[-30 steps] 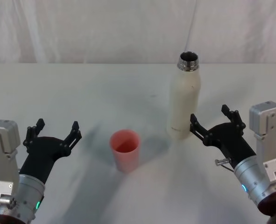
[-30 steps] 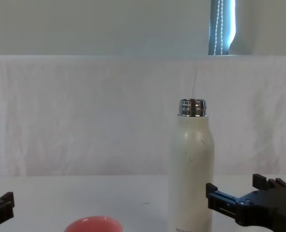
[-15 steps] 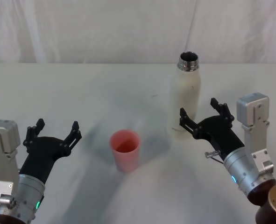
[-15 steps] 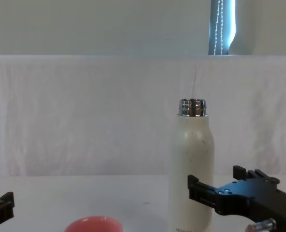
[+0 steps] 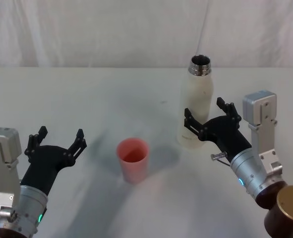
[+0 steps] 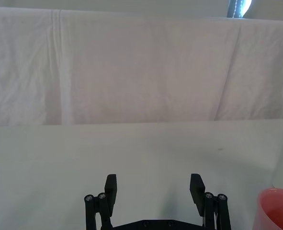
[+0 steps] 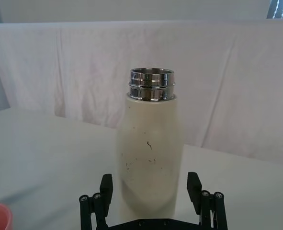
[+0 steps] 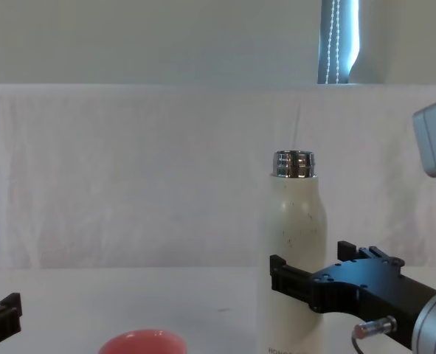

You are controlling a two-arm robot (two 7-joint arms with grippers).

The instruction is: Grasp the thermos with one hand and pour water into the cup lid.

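- Resting low at the near left of the white surface (image 5: pixel 87 94), the left end effector (image 5: pixel 57 141) points forward, its 2 fingers spread and grasping nothing.
- Standing upright just right of it, the cup lid (image 5: pixel 133 159) is apart from both arms.
- Farther right and back, the thermos (image 5: pixel 196 101) stands upright, neck uncapped.
- Reaching in level from the right, the right end effector (image 5: pixel 208 118) has its 2 fingers released on either side of the thermos's lower body.

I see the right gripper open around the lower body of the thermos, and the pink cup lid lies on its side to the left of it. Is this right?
Not quite. The cup lid stands upright with its mouth up, as the head view shows. The rest holds: the right gripper is open around the lower body of the thermos, and the cup lid is to its left.
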